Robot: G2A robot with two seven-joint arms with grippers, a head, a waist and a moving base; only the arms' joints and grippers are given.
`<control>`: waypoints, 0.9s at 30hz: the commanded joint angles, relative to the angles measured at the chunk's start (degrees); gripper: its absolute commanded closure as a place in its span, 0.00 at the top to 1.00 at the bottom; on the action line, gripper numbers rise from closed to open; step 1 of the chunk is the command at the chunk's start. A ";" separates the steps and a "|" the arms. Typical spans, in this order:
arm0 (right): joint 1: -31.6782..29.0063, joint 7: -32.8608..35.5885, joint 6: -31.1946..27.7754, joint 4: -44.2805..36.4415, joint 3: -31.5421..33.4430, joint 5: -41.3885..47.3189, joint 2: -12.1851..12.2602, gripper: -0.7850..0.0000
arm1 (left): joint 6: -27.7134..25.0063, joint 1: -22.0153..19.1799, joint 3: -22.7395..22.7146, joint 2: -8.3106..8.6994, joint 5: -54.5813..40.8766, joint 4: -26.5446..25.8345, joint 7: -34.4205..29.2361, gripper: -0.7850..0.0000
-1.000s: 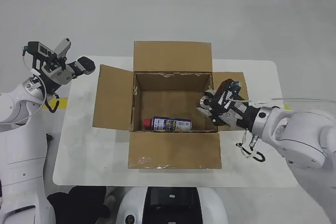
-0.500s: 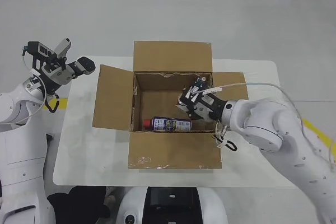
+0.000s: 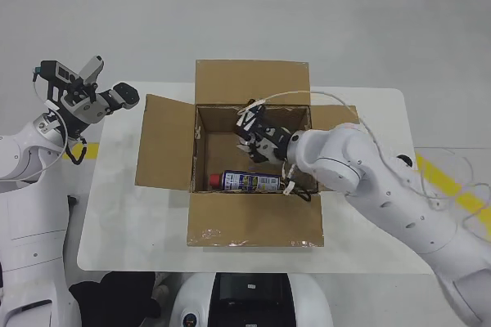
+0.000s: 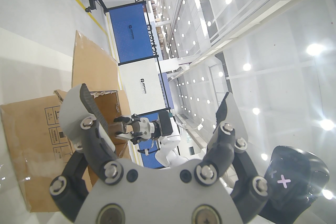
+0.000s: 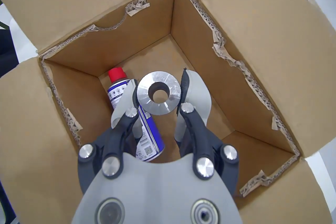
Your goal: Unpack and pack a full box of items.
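Hovering over box (image 5: 223, 83), your right pincer (image 5: 159, 84) grasps holed metal disc (image 5: 160, 108); blue-labelled spray can (image 5: 149, 134) lies inside; left pincer (image 4: 156, 92) released, outside box.

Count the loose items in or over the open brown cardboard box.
2. A blue spray can with a red cap lies on the box floor; a silver metal ring is clamped in the right gripper above it. The arm may hide others.
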 commanded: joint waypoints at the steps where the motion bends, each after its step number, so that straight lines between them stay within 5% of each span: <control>1: 0.81 -0.38 0.32 1.51 -1.40 0.23 -0.94 0.00 | 0.00 0.00 0.00 0.00 0.00 0.00 0.00 1.00; 27: 7.83 -4.44 -2.24 24.41 -11.29 -1.12 -12.46 0.00 | 0.00 0.00 0.00 0.00 0.00 0.00 0.00 1.00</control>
